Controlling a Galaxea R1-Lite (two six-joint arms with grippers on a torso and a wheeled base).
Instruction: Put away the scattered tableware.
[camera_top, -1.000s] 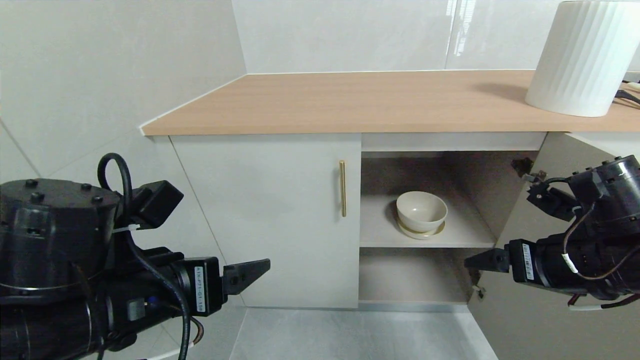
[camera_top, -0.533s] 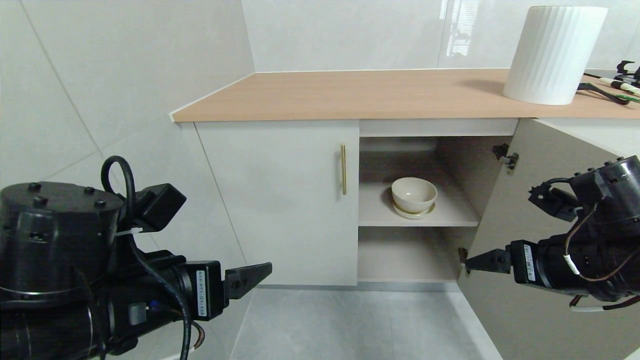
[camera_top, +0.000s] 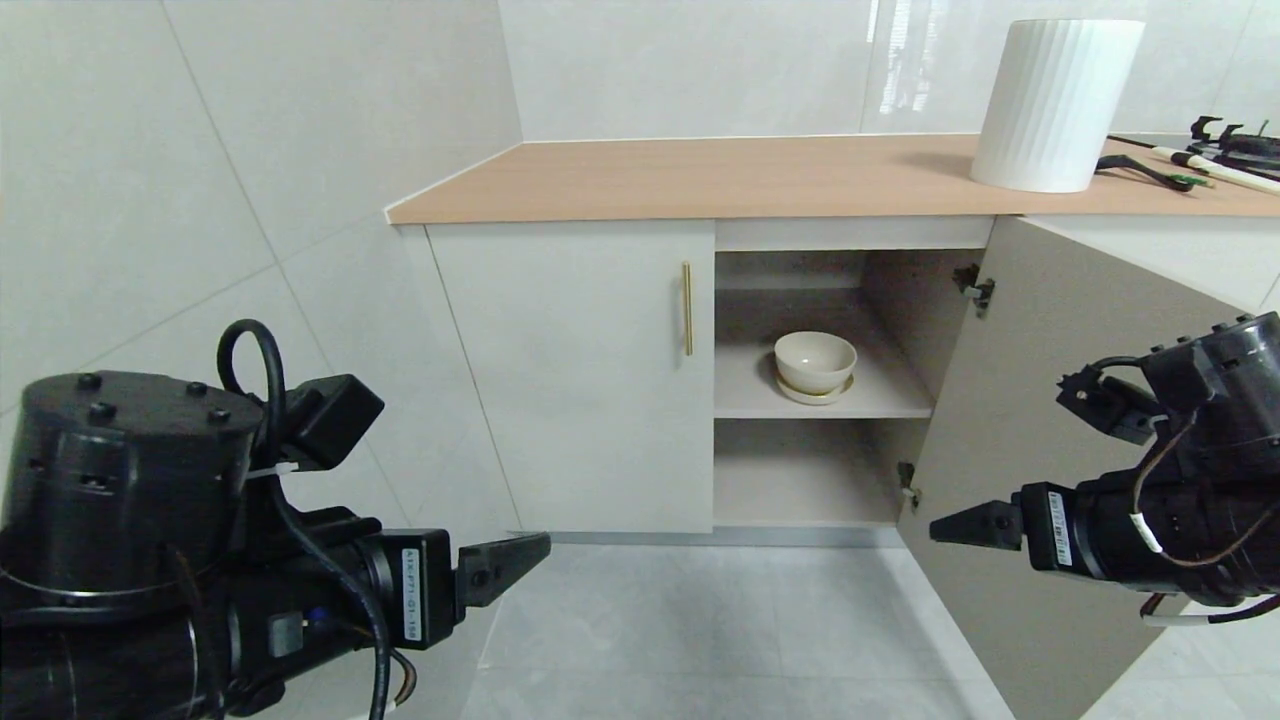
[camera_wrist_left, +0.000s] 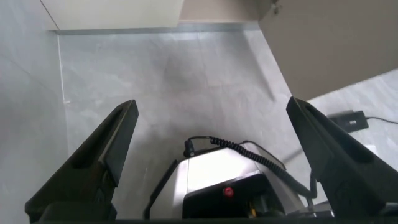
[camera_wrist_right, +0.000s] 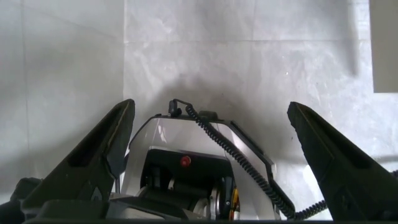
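**One bowl and one plate stowed in the open cabinet; both grippers empty**

One cream bowl (camera_top: 815, 358) is seen sitting in one pale plate (camera_top: 815, 393). The pair is placed on the upper shelf (camera_top: 880, 400) of the cabinet (camera_top: 850, 233), roughly midway across the opening. The lower compartment (camera_top: 800, 480) lies beneath the shelf.

Two doors are counted. The left door (camera_top: 580, 380) is shut and carries one slim gold handle (camera_top: 686, 308) set upright near its inner edge. The right door (camera_top: 1010, 400) is swung wide open, and two hinges (camera_top: 972, 288) are visible along its inner side, one high and one low.

On the wooden countertop (camera_top: 700, 175), one ribbed white cylinder (camera_top: 1055, 105) is stood upright toward the right end. A few long utensils (camera_top: 1180, 165) are laid just beyond it; their number cannot be told.

The left gripper (camera_top: 520, 555) is held low in front of the left door, well apart from the cabinet, above the grey tiled floor (camera_top: 700, 620). In the left wrist view, this left gripper (camera_wrist_left: 211, 106) is shown with its two fingers spread wide and nothing between them. The right gripper (camera_top: 945, 525) is held near the lower edge of the open right door. In the right wrist view, the right gripper (camera_wrist_right: 211, 107) is likewise shown with its two fingers wide apart and empty.
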